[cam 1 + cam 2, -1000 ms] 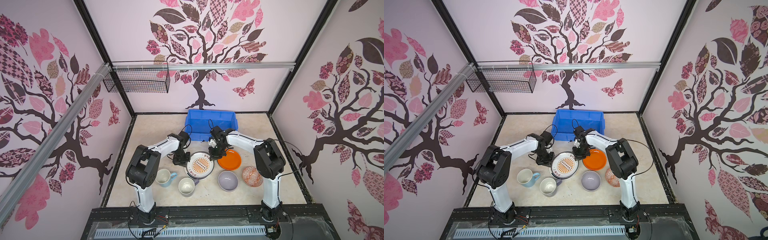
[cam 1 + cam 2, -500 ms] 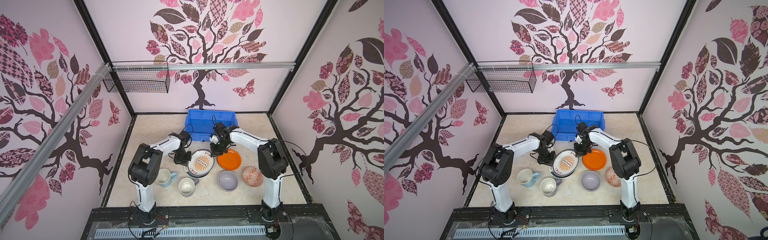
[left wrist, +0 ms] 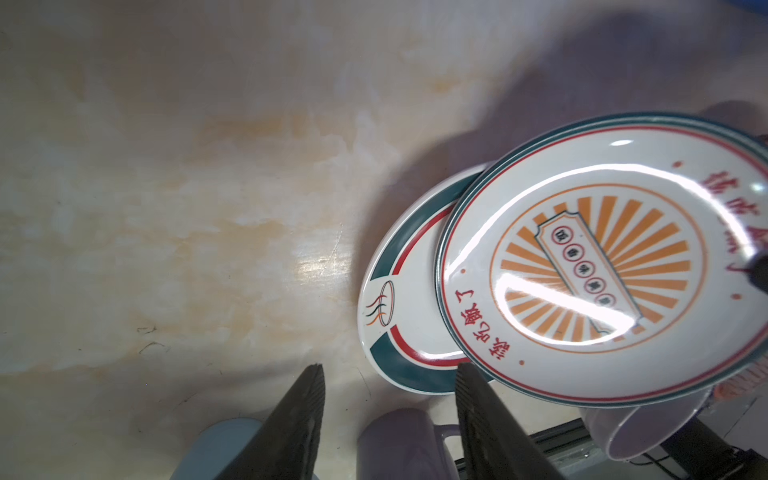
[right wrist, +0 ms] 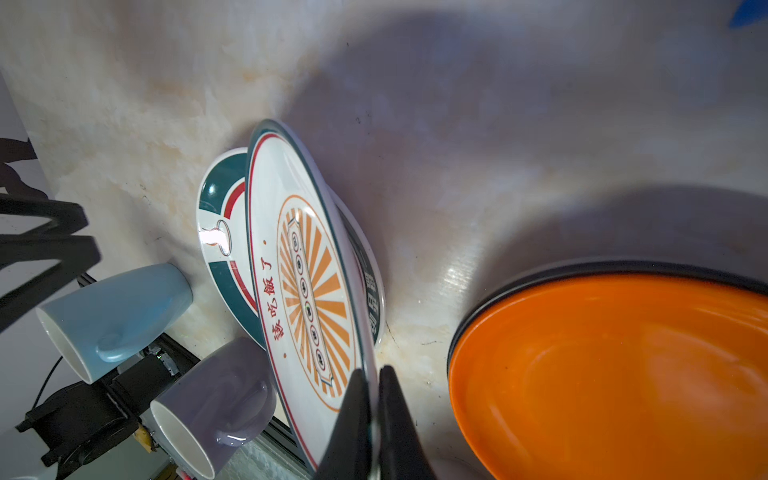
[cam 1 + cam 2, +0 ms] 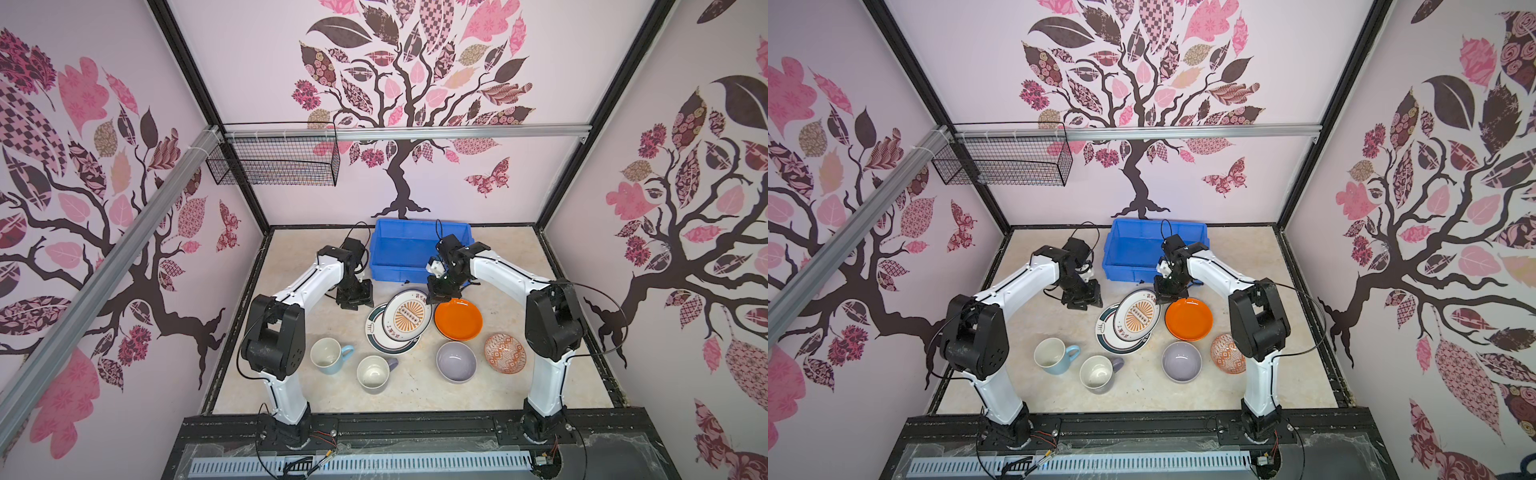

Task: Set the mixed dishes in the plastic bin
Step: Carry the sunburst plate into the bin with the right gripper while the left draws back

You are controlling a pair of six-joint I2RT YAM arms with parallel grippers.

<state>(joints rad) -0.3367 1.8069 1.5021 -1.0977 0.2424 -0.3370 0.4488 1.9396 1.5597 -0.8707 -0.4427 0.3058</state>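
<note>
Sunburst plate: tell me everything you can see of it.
The sunburst plate is glossy white, ceramic-looking, with thin dark-green and red rim lines, orange rays around a central label, and red characters. It is tilted over the dark-rimmed plate, one edge pinched in the shut right gripper; contact below is unclear. The left gripper stands open nearby, holding nothing.

Rests all on a beige marbled table (image 5: 519, 257). Holds a blue bin (image 5: 399, 272) at the back middle. Bears near the middle a dark-rimmed plate (image 5: 376, 336) lying flat, with a sunburst plate (image 5: 405, 316) tilted on it. Carries just to its right a black plate (image 4: 582, 267) under an orange plate (image 5: 458, 320). Lines up along the front, left to right, a blue mug (image 5: 330, 355), lavender mug (image 5: 374, 373), lavender bowl (image 5: 456, 360) and patterned bowl (image 5: 504, 347), all upright.
</note>
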